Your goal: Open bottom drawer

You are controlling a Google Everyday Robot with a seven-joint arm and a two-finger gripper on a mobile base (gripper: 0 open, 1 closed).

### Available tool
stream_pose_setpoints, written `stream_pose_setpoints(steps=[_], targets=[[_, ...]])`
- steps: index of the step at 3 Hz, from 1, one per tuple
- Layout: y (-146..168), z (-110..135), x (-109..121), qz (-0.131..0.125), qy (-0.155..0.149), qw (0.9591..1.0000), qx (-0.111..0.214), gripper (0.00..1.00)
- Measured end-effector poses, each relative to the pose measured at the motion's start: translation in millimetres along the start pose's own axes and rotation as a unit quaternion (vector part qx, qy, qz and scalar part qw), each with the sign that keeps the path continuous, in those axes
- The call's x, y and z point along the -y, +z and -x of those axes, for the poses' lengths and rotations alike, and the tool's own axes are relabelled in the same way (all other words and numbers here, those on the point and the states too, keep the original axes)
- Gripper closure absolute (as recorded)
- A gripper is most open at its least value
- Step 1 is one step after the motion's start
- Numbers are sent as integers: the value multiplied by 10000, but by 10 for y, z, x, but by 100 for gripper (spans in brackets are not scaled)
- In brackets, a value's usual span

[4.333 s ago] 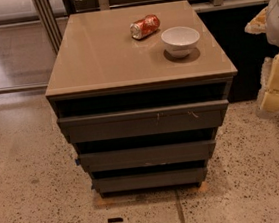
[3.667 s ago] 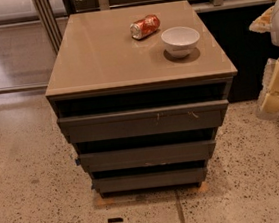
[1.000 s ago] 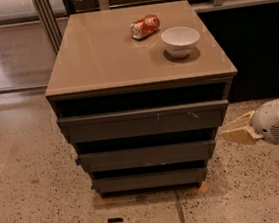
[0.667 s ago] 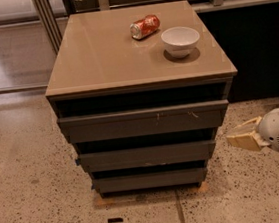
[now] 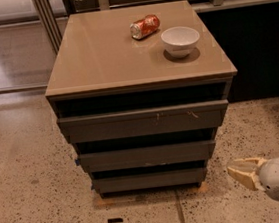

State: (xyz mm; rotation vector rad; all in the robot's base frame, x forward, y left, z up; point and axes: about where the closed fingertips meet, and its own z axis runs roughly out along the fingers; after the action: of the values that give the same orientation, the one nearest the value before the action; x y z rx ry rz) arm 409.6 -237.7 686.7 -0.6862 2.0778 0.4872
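Low under two bigger drawers (image 5: 143, 121), bottom drawer (image 5: 150, 180), dark grey, plain, thin, hand (image 5: 240, 173) to its right near the floor (image 5: 39, 200), not touching it, fingers pressed together

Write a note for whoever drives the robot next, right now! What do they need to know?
Gripper: low, near the floor, to the right of the cabinet, level with the bottom drawer and not touching it.
Bottom drawer: looks shut, nothing on it.
On the cabinet top: a red can lying on its side and a white bowl, not part of the job.
Done: only the approach.
Left: reach the bottom drawer front, catch it, pull it out.
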Motion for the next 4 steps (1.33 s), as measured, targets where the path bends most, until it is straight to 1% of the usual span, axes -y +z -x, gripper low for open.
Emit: stream_pose_setpoints(steps=[1, 2, 3, 4], targets=[[166, -466, 313, -602, 96, 9971, 448, 100], [438, -870, 638, -915, 301, 9938, 550, 100], [959, -1129, 817, -631, 563, 9951, 510, 100], [955, -1127, 818, -636, 561, 9951, 511, 100]])
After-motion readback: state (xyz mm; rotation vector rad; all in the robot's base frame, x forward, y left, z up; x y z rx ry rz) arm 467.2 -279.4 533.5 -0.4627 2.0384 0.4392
